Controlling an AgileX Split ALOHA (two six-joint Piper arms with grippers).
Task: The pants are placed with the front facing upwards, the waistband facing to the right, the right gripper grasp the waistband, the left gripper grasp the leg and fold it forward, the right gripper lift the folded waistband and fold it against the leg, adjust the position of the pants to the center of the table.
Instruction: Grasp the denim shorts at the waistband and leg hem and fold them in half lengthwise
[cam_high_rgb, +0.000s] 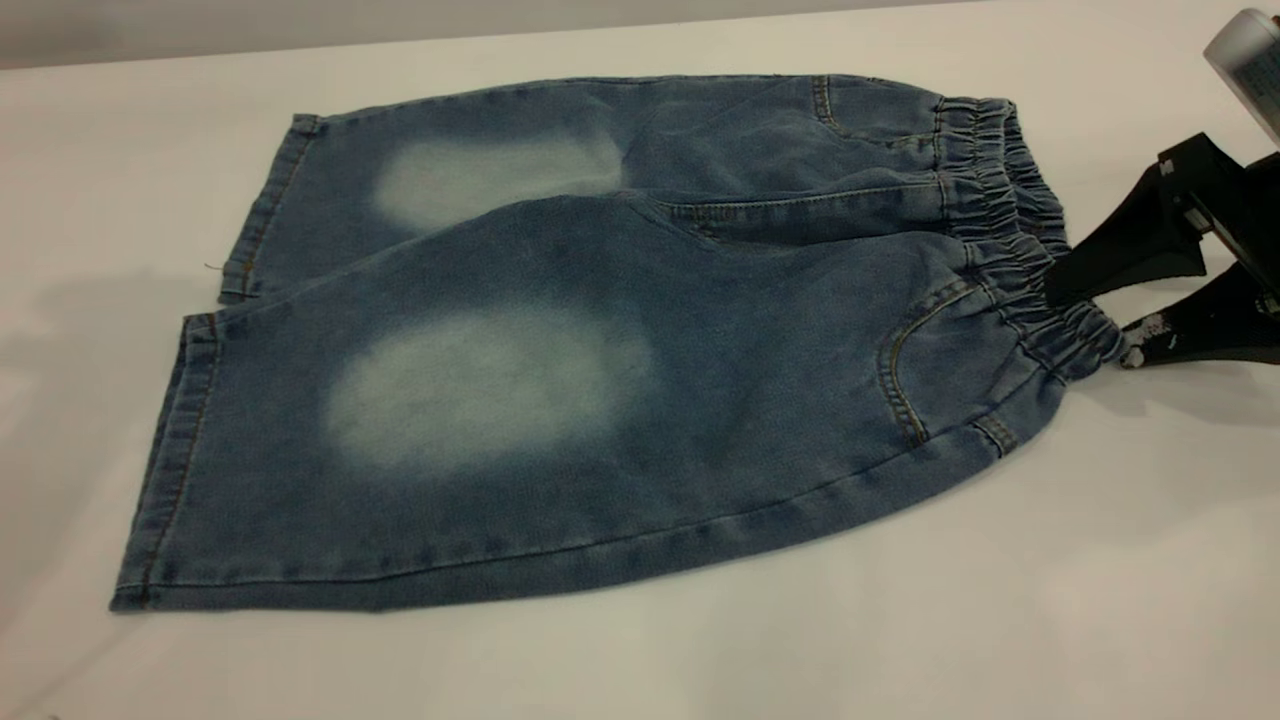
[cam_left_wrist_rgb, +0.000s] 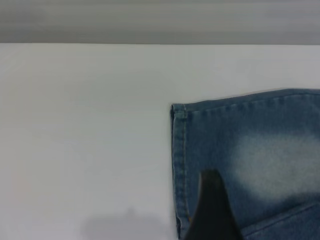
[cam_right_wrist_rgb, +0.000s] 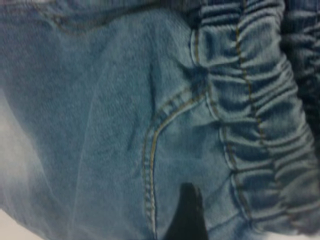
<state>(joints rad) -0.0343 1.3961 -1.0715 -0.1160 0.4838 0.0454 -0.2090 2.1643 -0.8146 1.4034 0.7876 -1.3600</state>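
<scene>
**Right pincer at the waistband, pants flat on the desk**

Pants: blue denim, spread flat on the white desk, front up. Leg hems point to the exterior view's left, waistband to its right. Near leg overlaps the far leg along the middle seam. Each leg carries one pale faded oval. Tan stitching shows on the curved pocket seam near the waist and along the hems.

Right pincer: at the right edge of the exterior view, low over the desk, right at the near end of the gathered waistband. Its two black wedge fingers are spread apart, one finger above the band's edge and the other lower, its tip just beside the ruffled elastic. No cloth pinched between them. A silver cylinder sits above it at the frame's corner. From the right wrist view, one dark finger tip overlies denim between the pocket seam and the elastic.

Left pincer: only one dark finger shows in the left wrist view, over the far leg's hem corner. Cannot tell how far it is open, but it is well above the cloth and not touching it. It does not show in the exterior view.
</scene>
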